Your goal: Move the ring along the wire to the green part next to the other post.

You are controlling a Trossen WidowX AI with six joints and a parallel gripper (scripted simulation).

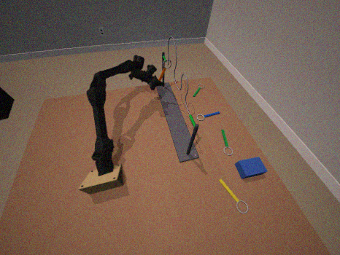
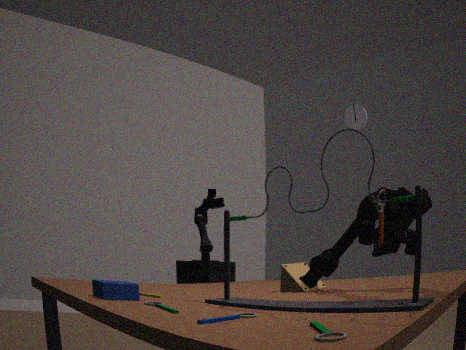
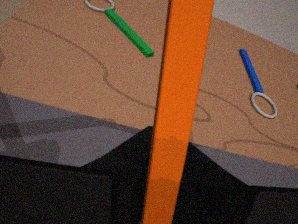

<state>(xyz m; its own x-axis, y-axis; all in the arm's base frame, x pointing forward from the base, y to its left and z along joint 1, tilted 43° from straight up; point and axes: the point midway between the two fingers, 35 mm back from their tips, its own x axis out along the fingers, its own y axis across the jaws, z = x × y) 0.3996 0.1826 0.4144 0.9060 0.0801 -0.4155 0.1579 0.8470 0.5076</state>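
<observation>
Gripping: my fingers point(image 1: 157, 84) are nearly closed, one on each side of the orange handle point(image 1: 162, 74) point(image 2: 381, 227) point(image 3: 180, 75), grasping it.
Ring: thin, round, at the handle's upper end point(image 1: 167, 63), near the green part of the wire by the far post point(image 2: 417, 250); I cannot tell whether it touches the wire.
Handle: a straight, flat-faced bar, slightly tilted in my wrist view.
Wire: slender grey, looping in two humps between the posts.
Base strip: dark, long and flat, bearing both upright round posts.
Worktop point(image 1: 146, 218) point(image 2: 175, 300) point(image 3: 55, 65): brown, carrying a blue block point(image 1: 251, 167) point(image 2: 116, 290) and loose rings with green, blue and yellow handles.
</observation>
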